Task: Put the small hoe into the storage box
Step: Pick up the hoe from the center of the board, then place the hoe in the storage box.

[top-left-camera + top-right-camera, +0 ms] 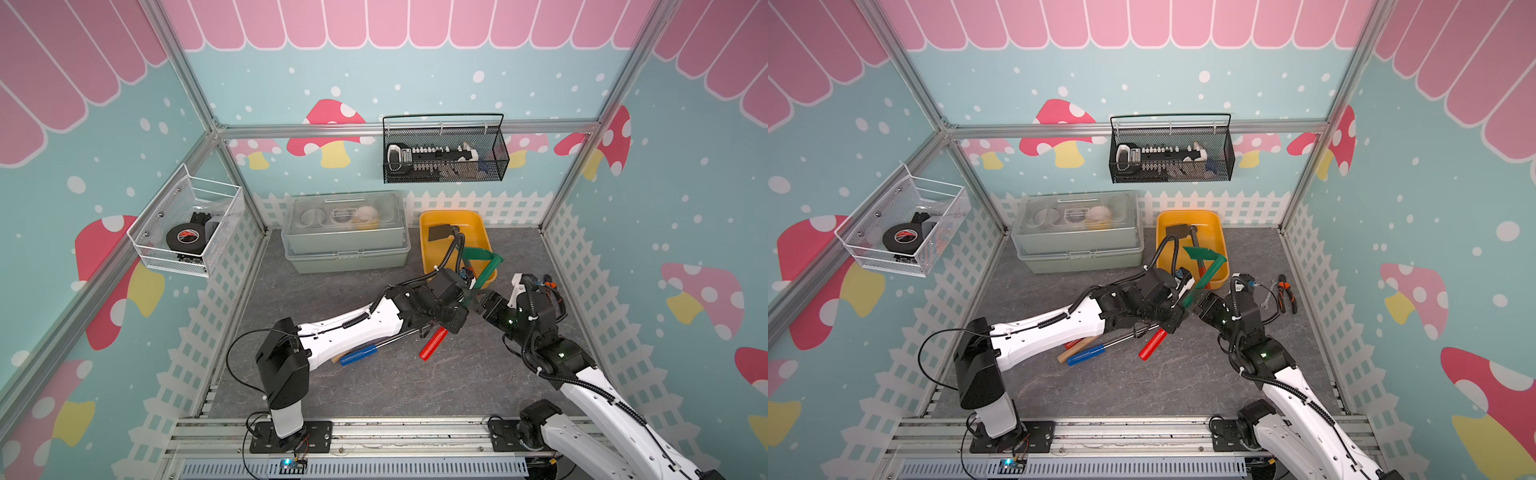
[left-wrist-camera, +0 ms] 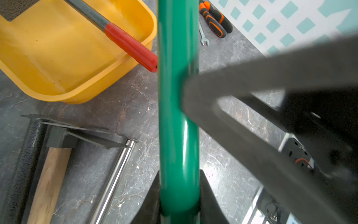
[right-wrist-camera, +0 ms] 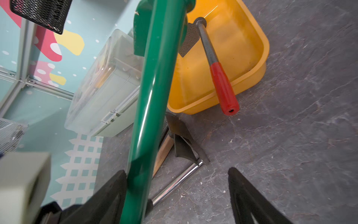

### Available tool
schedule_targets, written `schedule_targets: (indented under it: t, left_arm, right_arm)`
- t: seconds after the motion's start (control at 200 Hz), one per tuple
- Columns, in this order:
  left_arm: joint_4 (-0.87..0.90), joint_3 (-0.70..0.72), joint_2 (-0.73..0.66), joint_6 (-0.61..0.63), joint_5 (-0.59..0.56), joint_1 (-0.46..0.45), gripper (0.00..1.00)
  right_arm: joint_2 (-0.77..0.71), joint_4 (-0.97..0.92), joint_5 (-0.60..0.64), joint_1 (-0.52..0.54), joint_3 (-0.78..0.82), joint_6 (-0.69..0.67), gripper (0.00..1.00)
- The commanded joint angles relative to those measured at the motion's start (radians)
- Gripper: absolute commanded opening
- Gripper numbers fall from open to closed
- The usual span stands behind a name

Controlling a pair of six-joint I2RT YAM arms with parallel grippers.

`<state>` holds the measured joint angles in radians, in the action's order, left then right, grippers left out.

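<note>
**Carry step: we are holding the small hoe (image 1: 488, 274) aloft, near the storage box (image 1: 428, 249).**
Our left gripper (image 2: 179, 194) is clamping the hoe's green handle; our right gripper (image 3: 177, 171) is standing spread, one finger beside that handle, gripping nothing; we are judging that the next move calls for carrying the blade over the yellow rim, clear of the red-handled tool (image 3: 222, 85) lying inside, then letting go.
</note>
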<state>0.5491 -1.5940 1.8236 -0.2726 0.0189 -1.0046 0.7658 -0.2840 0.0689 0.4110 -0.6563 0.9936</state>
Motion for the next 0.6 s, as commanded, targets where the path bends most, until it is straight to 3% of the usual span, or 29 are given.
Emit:
schedule_targets:
  t: [0.0, 0.595]
  left_arm:
    - [-0.041, -0.116, 0.035, 0.017, -0.013, 0.031, 0.0]
    - [0.055, -0.582, 0.369, -0.141, -0.017, 0.127, 0.0]
  right_arm:
    - [-0.028, -0.095, 0.068, -0.008, -0.027, -0.073, 0.82]
    - [-0.164, -0.255, 0.163, -0.011, -0.009, -0.145, 0.84]
